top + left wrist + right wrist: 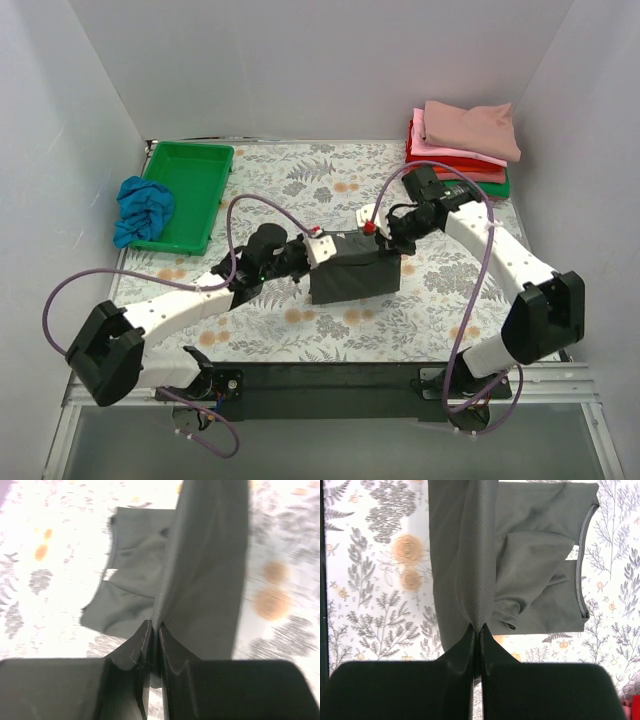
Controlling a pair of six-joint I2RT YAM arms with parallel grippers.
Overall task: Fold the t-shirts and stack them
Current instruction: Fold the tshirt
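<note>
A dark charcoal grey t-shirt point(352, 274) lies partly folded at the table's middle, its upper edge lifted. My left gripper point(318, 250) is shut on the shirt's left end; in the left wrist view the cloth point(200, 570) rises from the pinched jaws point(156, 627). My right gripper point(385, 238) is shut on the shirt's right end; the right wrist view shows the fold point(465, 555) clamped at the tips point(479, 629), with the collar and label point(572, 555) lying below. A stack of folded shirts point(462, 145), dusty rose on top, then pink, red and green, sits at the far right corner.
A rigid green tray point(185, 195) stands at the far left, with a crumpled bright blue shirt point(142, 208) draped over its left rim. The table carries a floral cloth point(300, 180). White walls close in left, right and behind.
</note>
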